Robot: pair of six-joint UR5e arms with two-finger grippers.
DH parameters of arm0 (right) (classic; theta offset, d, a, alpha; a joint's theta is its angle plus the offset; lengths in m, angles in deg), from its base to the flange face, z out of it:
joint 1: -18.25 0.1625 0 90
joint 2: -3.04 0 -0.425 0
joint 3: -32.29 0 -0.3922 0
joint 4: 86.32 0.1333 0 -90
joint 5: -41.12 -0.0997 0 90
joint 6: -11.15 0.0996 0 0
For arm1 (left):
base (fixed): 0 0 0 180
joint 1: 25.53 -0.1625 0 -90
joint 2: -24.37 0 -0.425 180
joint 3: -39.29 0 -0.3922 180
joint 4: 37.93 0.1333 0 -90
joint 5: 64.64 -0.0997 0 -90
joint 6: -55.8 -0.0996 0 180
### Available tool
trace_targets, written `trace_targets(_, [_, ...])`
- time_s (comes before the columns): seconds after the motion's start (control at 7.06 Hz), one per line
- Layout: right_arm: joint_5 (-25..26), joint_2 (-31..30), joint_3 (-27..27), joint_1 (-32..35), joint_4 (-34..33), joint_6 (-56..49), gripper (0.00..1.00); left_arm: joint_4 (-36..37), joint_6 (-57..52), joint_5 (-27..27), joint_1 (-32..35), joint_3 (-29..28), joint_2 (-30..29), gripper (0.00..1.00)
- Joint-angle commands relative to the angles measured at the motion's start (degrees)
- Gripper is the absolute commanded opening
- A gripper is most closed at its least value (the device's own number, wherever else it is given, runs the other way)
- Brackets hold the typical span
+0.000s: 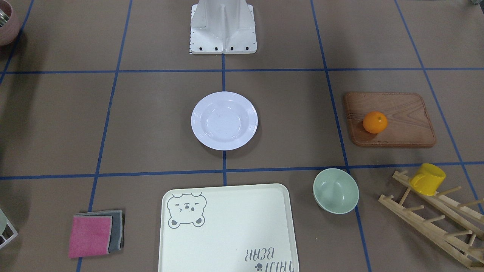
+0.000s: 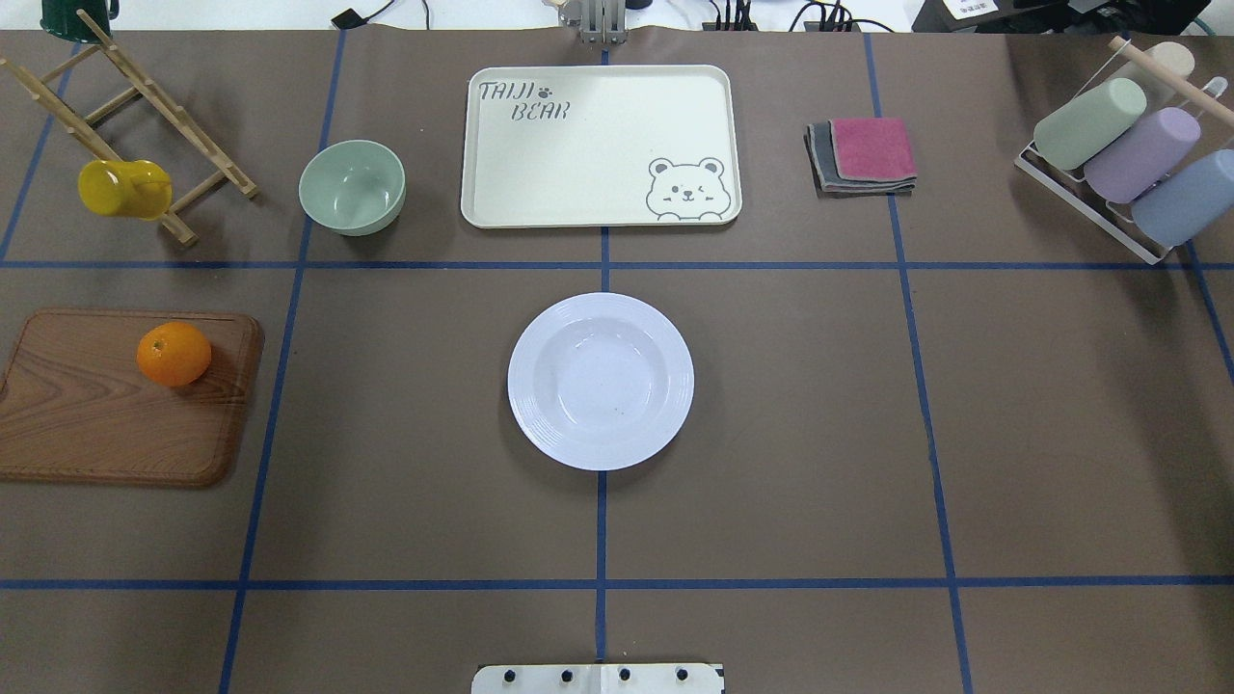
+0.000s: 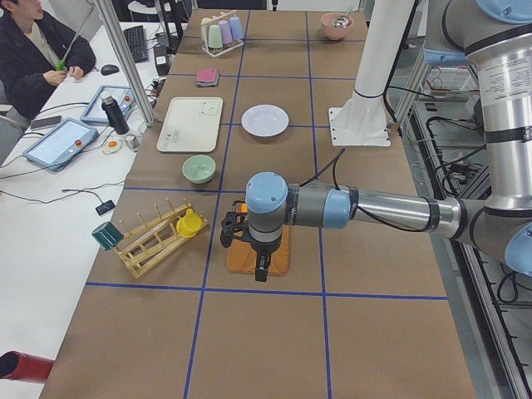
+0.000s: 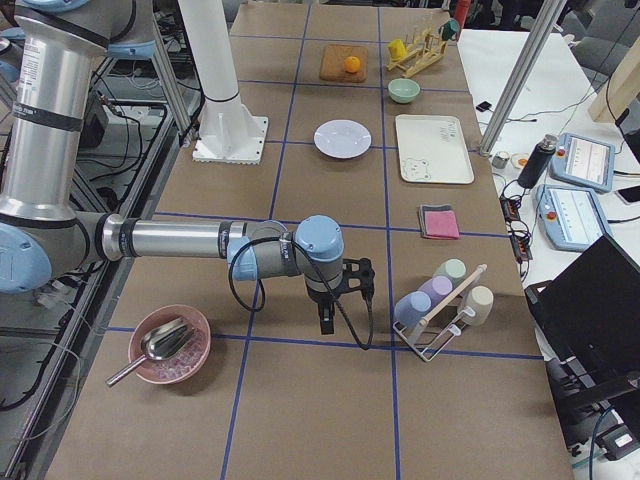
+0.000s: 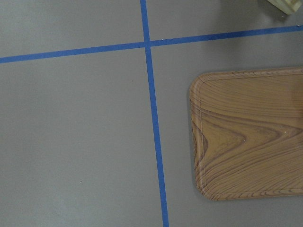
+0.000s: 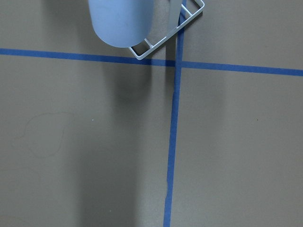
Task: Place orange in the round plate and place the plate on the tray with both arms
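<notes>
The overhead view looks forward and down on the table (image 2: pixel 771 405) from behind the robot. The front-facing one looks steeply down from across it, and both share the round plate (image 2: pixel 600 381). Two end cameras look along the table, and each wrist camera sits close above its surface.

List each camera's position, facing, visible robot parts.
Front-facing: across table, facing robot; base only.
Overhead: behind robot, looking down; base edge; shares round plate with front-facing.
Exterior left: table end; left arm by wooden board.
Exterior right: opposite end; right arm by cup rack.
Left wrist: down onto board corner; no body.
Right wrist: down onto rack; no body.
</notes>
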Motion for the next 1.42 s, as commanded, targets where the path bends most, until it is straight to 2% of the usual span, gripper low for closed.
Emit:
trace_targets(0.0, [1.24,-1.03,0.18,-0.23,-0.24,-1.36,1.0,-0.08,0.0,0.03,0.0,0.51,-0.16,0.98])
trace_targets(0.28, [1.42,-0.51,0.35,-0.14,0.2,-1.27,1.0,-0.69,0.26,0.12,0.0,2.88,-0.69,0.98])
trace_targets(0.43, [0.99,-0.16,0.79,-0.14,0.55,-0.84,1.0,-3.92,0.44,0.12,0.0,2.8,-1.48,0.98])
trace_targets(0.57, [0.9,-0.16,2.88,-0.14,1.07,-0.48,1.0,-9.52,0.79,-0.14,0.0,0.27,-5.4,0.98])
trace_targets(0.71, [0.64,-0.16,3.77,-0.14,4.3,-0.31,1.0,-12.36,0.09,0.64,0.0,-0.54,-5.79,0.98])
trace_targets(0.85, [-0.15,1.5,3.26,-0.4,7.46,0.04,1.0,-17.87,0.52,1.69,-0.09,-1.15,-5.88,0.98])
trace_targets(0.99, [-0.94,3.77,3.25,-0.93,7.84,1.18,1.0,-21.84,0.79,5.09,-1.04,-1.07,-6.05,0.98])
trace_targets(1.13, [-1.38,3.97,3.34,-1.63,7.85,2.23,1.0,-22.23,1.23,5.56,-9.23,-1.16,-10.4,0.98])
trace_targets(1.28, [-1.3,3.97,3.51,-2.07,9.24,6.16,1.0,-22.84,7.76,5.04,-13.06,-1.77,-11.49,0.98])
